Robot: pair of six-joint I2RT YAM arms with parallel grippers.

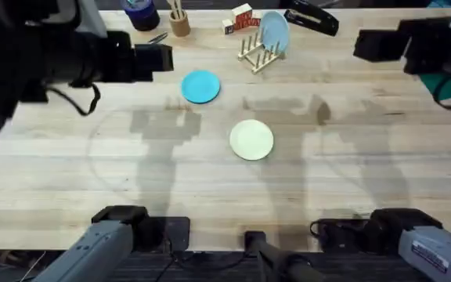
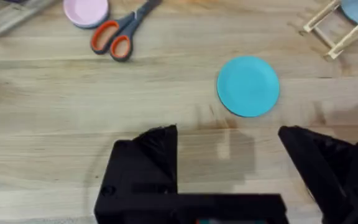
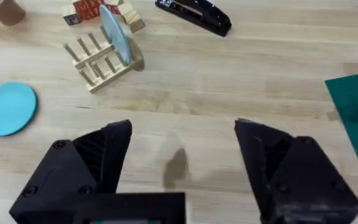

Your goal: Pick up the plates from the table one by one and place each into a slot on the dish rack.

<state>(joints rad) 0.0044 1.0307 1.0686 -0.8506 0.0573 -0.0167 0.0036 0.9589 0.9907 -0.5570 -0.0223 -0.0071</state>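
Note:
The turquoise plate (image 1: 201,86) lies flat on the table (image 1: 69,172), left of centre toward the back. It also appears in the left wrist view (image 2: 248,86) and the right wrist view (image 3: 7,107). The cream-yellow plate (image 1: 251,139) lies flat near the middle. The dish rack (image 1: 257,55) stands at the back centre, with a pale sky-blue plate (image 1: 274,33) upright in it. My left gripper (image 2: 229,140) hovers open and holds nothing, short of the turquoise plate. My right gripper (image 3: 182,146) hangs open over bare wood at the back right, apart from the rack (image 3: 101,56).
Orange-handled scissors (image 2: 120,31) and a small pink dish (image 2: 86,10) lie at the back left. Behind the rack sit wooden blocks (image 3: 89,9), with a black stapler (image 3: 194,14) to their right. A green mat (image 3: 353,112) lies at the far right.

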